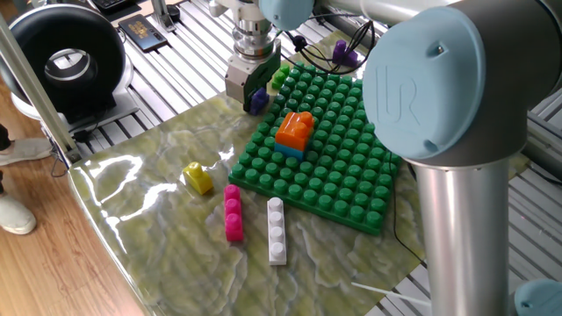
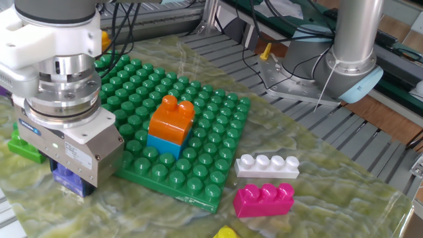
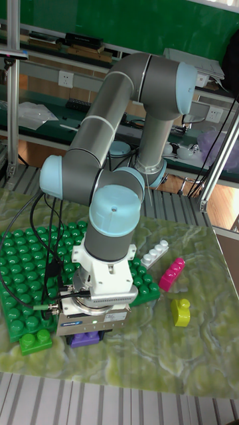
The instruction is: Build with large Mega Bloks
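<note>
My gripper (image 1: pixel 255 98) stands at the far left corner of the green baseplate (image 1: pixel 347 180), shut on a purple Mega Blok (image 2: pixel 66 178) low over the mat. The tall fixed view shows the purple brick (image 3: pixel 85 340) between the fingers. An orange brick (image 1: pixel 295 128) sits stacked on a light blue one (image 2: pixel 162 144) in the middle of the plate. On the mat in front lie a yellow brick (image 1: pixel 198 178), a pink brick (image 1: pixel 233 213) and a white brick (image 1: pixel 276 230).
A lime green brick (image 2: pixel 25 147) lies right beside the gripper at the plate's corner. A black round device (image 1: pixel 66 61) stands past the mat's left edge. Cables and a small purple object (image 1: pixel 345 54) lie behind the baseplate. The robot's base (image 2: pixel 353 59) is at the front right.
</note>
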